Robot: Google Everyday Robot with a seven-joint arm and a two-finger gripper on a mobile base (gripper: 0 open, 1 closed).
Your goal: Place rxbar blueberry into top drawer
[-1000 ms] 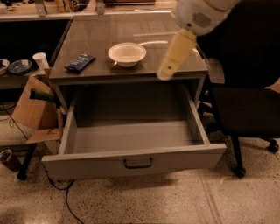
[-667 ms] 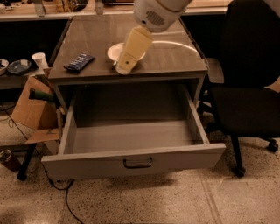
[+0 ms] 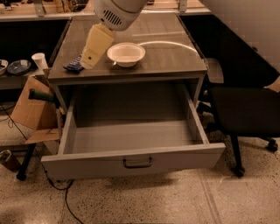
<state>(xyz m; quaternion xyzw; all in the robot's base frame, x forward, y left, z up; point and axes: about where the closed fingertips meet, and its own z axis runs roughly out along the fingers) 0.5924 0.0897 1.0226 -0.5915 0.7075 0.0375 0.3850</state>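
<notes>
Where the counter (image 3: 166,57) nears its front-left corner: one dark blue snack bar (image 3: 72,66), flat by the left edge, its right end hidden behind the cream gripper (image 3: 87,61) hanging tilted over it; whether the gripper holds anything cannot be told. White bowl (image 3: 126,53), upright near the front edge, just right of the gripper, apart from the bar. Drawer (image 3: 131,159) below the front edge, pulled out, grey floor in plain view; black chair (image 3: 245,105) at its right, cardboard box (image 3: 30,109) at its left.

Our arm (image 3: 117,12) enters at the frame's top left-centre, and our cream gripper (image 3: 89,57) slants down-left below it.
</notes>
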